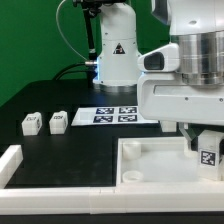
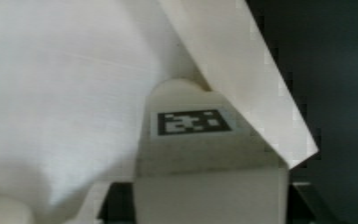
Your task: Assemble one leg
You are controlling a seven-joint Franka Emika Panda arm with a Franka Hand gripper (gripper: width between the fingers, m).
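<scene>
The black table [image 1: 60, 100] is carrying the marker board [image 1: 116, 115]. Two small white blocks [image 1: 31, 122] [image 1: 58, 121] are lying toward the exterior view's left of that board, while the large white tray-like piece [image 1: 150, 160] is sitting nearer the camera than it.

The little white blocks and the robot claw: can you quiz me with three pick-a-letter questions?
1. Where is the leg that is in the gripper?
A. In a corner of the white tray-like piece
B. On the marker board
C. Beside the robot's base

2. How many small white blocks lie loose on the black table at the exterior view's left?
A. One
B. Two
C. Five

3. The gripper is:
A. Wide open and empty
B. Shut on the leg
C. Out of sight

Answers: 1 A, the leg stands in a corner of the tray-like piece; 2 B, two blocks sit side by side; 3 B, the wrist view shows the tagged leg held.
</scene>
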